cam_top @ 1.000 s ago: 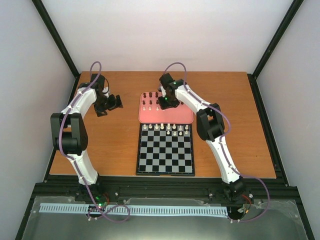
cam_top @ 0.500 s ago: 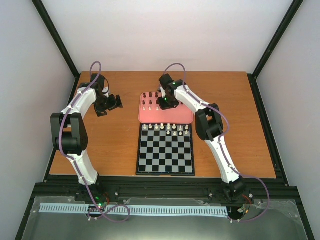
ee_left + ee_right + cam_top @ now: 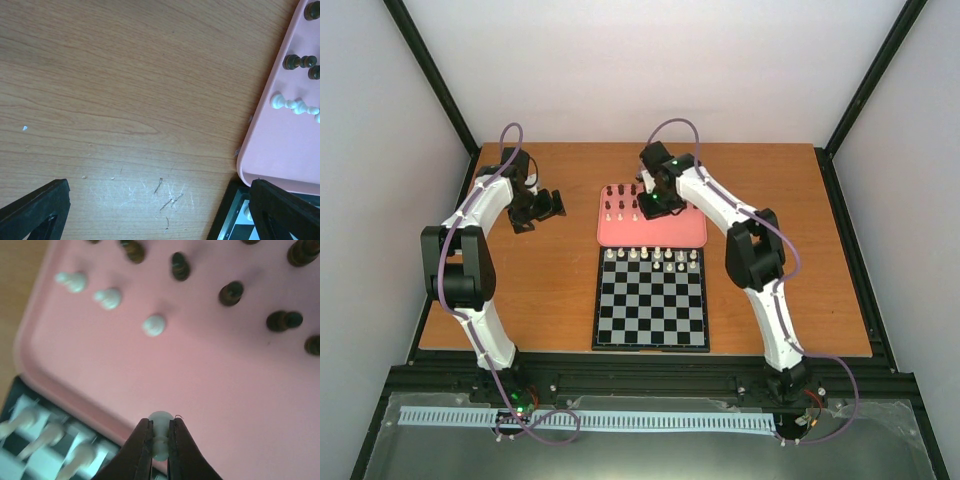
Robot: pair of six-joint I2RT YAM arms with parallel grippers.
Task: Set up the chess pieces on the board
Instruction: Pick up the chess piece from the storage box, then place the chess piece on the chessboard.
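My right gripper [image 3: 160,440] is shut on a cream-white chess piece [image 3: 160,421] and holds it above the pink tray [image 3: 225,390], near its front edge. Other white pieces [image 3: 154,325] and dark pieces [image 3: 231,292] stand on the tray. The board [image 3: 652,300] lies in front of the tray, with several white pieces [image 3: 655,258] along its far rows. In the top view the right gripper [image 3: 655,203] hangs over the tray [image 3: 660,235]. My left gripper [image 3: 548,206] is open and empty over bare table, left of the tray.
The left wrist view shows scratched wooden table [image 3: 125,100], the tray's left edge [image 3: 265,145] with white [image 3: 287,104] and dark [image 3: 295,62] pieces, and the board's corner [image 3: 232,220]. White walls and black frame posts surround the table.
The right arm has shifted a little, its elbow swinging right, with the gripper still over the tray. The left arm has not moved.
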